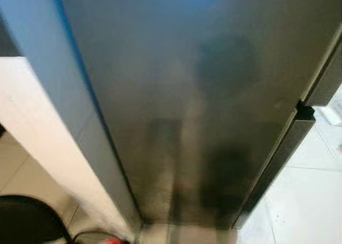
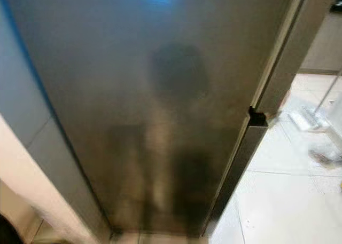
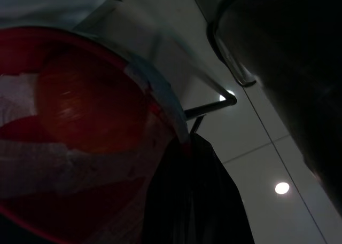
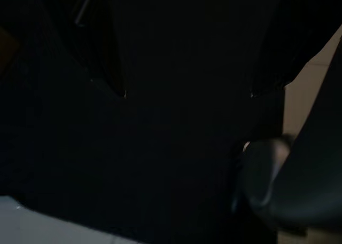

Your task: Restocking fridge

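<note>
Head views: close against a tall dark fridge (image 1: 203, 105), door closed, brushed grey side panel blurred and carrying a dim reflection plus a blue glint at the top. Along its right edge, a gap between the upper and lower doors, seen edge-on. Left of the fridge, a pale wall (image 1: 43, 142) running down to the floor. Pale tiled floor (image 2: 288, 201) to the right, with a mop-like thing (image 2: 307, 118) lying on it farther back. At bottom left, a dark round shape (image 1: 26, 220) and a bit of red (image 1: 115, 241) at the frame edge, too cut off to name.

Left wrist view, dim: close to the lens, a red round container (image 3: 80, 137) with a pale blue rim, holding something white and crumpled (image 3: 32, 164) beside an orange-red rounded lump (image 3: 80, 105); contents not nameable in this light. Just beside it, the left pincer's black fingers, closed on its rim. Glossy floor with two bright light spots, and a bent metal rod (image 3: 214, 102).

Right wrist view: almost black. Two dark finger tips of the right pincer (image 4: 187, 94) standing well apart, with small glints at their ends. Strip of pale floor at the right edge.
</note>
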Tool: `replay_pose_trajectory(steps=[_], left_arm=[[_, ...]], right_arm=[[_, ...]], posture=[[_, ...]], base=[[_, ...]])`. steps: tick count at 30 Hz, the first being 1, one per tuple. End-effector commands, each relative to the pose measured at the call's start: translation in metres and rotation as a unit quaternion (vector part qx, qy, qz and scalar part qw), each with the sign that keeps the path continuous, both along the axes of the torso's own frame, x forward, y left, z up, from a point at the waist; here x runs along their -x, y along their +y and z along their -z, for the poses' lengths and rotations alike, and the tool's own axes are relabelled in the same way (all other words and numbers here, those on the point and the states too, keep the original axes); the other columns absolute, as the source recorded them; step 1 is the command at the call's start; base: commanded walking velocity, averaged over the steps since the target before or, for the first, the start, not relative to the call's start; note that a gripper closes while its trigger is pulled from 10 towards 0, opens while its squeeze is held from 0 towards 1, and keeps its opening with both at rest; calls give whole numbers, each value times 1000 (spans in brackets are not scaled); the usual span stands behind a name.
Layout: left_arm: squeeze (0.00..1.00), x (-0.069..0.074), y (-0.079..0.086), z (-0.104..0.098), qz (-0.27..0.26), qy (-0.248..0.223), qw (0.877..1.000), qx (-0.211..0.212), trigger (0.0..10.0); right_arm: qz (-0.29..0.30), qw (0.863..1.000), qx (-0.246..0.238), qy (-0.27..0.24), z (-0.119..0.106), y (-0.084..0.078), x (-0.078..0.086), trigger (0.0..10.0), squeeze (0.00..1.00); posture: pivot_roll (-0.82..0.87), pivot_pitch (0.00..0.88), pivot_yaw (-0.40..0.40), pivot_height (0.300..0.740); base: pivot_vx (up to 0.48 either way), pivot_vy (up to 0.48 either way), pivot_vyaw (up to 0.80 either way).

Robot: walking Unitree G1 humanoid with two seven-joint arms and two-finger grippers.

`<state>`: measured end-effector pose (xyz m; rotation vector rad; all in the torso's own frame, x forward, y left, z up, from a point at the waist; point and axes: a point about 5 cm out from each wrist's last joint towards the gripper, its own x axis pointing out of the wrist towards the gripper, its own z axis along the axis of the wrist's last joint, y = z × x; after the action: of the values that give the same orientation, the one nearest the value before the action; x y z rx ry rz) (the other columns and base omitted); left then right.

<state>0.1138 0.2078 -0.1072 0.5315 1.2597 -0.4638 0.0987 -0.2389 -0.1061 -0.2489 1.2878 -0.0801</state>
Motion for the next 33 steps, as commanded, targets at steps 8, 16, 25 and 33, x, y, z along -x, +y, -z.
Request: replay_pose_trajectory(steps=[8,16,25,33], left_arm=[[0,-5,-2,-1,3,-9,1000,2,10000],[0,-3,-4,0,5,-7,1000,4,10000],[0,-1,-4,0,8,-5,1000,2,10000],[0,-1,-6,1,9,-6,1000,3,10000]], right_arm=[[3,1000,4,6,1,-1,3,10000,0],[2,1000,20,-6,-2,-8,-2,10000,0],[-6,999,36,-38,-10,-18,-20,10000,0],[-26,997,41,-61,-15,-18,-32,10000,0]], posture=[[-25,0,22,740],[-28,0,20,740],[-34,0,16,740],[-32,0,12,740]], base=[[0,0,-477],[0,0,-774],[0,0,-775],[0,0,-484]])
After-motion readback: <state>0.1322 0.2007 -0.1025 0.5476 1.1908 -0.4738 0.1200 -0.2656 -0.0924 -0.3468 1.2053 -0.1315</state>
